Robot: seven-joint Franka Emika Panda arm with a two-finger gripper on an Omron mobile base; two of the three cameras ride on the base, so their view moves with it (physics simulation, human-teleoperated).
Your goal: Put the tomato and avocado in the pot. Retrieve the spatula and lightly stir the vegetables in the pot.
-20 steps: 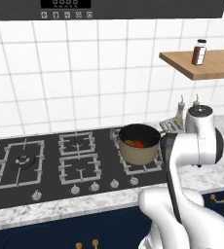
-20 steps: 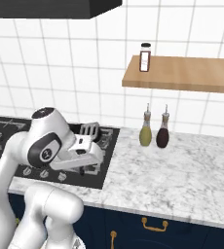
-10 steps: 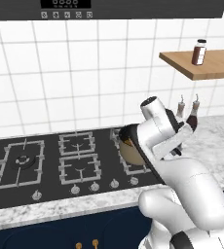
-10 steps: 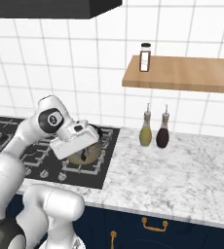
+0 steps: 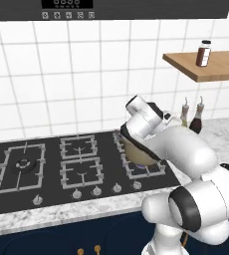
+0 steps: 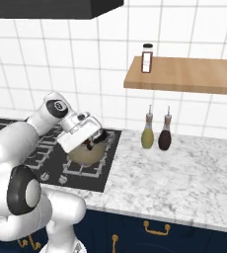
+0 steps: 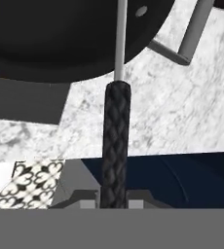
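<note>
The beige pot (image 6: pixel 88 150) sits on the right burner — black inside. The fingers (image 7: pixel 115 197) pinch the spatula's (image 7: pixel 115 141) black woven handle.

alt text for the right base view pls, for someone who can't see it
The white robot arm leans over the beige pot on the black gas stove, its hand just above the pot's mouth. To the right, two bottles stand on the marble counter, under a wooden shelf holding a small jar against white wall tiles.
</note>
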